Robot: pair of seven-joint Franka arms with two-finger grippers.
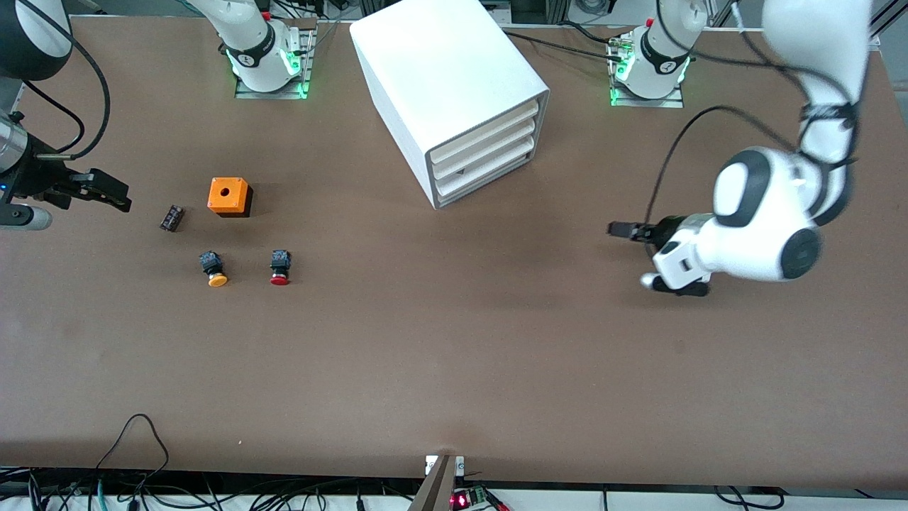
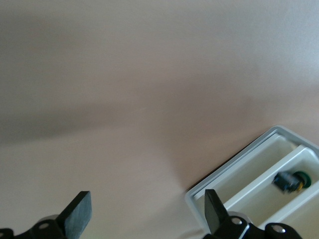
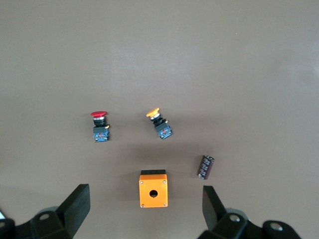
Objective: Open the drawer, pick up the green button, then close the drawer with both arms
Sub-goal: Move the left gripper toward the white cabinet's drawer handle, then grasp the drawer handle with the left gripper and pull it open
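Note:
The white cabinet stands on the table between the arms' bases. Its three drawers look pushed in; the bottom drawer has a dark spot at its front. The left wrist view shows the cabinet's corner with the green-capped button lying in a white compartment. My left gripper is open and empty, well above bare table toward the left arm's end, pointing at the cabinet; it also shows in its wrist view. My right gripper is open and empty at the right arm's end.
An orange box with a hole, a small black part, a yellow-capped button and a red-capped button lie near the right gripper. Cables hang at the table's near edge.

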